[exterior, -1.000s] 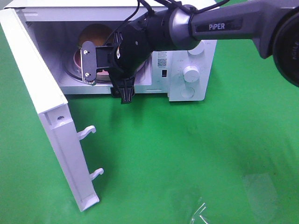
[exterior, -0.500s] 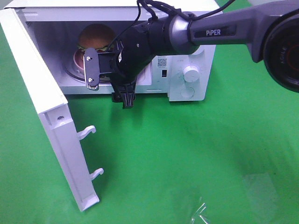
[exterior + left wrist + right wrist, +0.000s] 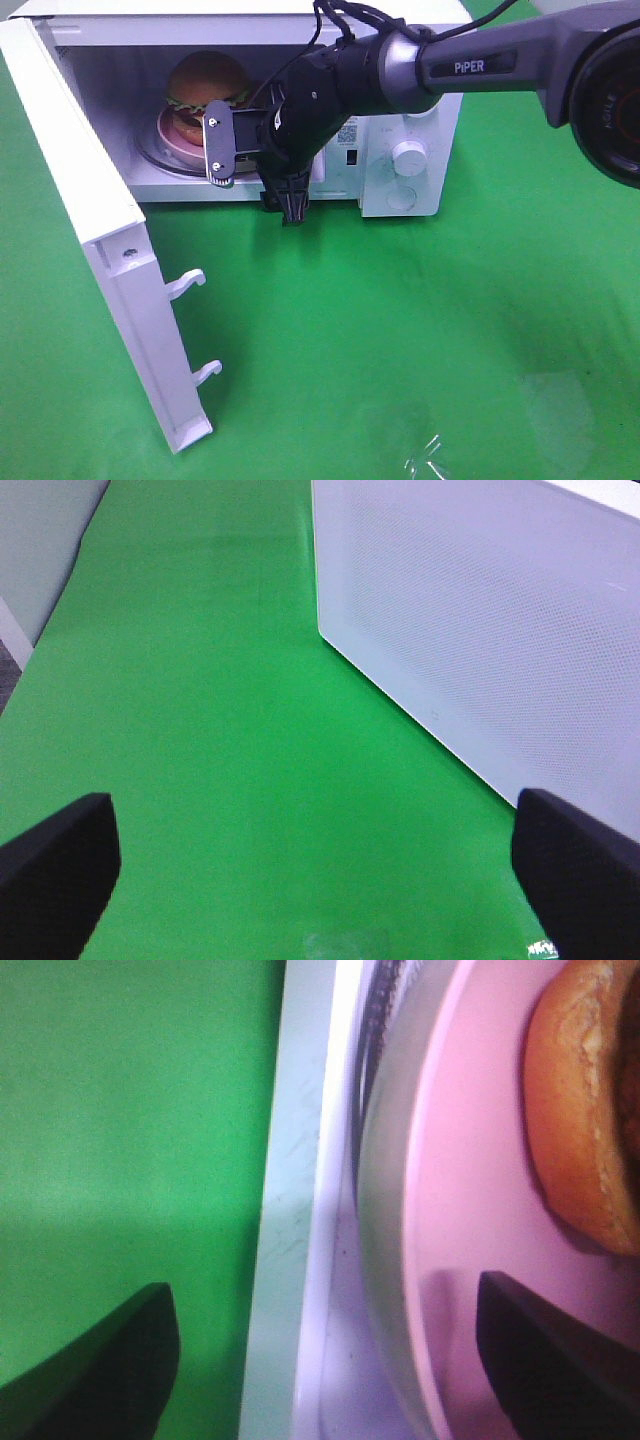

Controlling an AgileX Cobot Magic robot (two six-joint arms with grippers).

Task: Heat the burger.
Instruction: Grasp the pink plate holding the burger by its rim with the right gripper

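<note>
The burger is seen on the pink plate inside the microwave, the right pincer is held wide open and empty at its mouth, so the open door likely needs to be shut next.

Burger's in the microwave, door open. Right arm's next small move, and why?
Probably back the right gripper out of the microwave mouth. Its fingers are open and empty, the burger sits on the pink plate inside, and the door likely cannot shut with the arm there.
</note>
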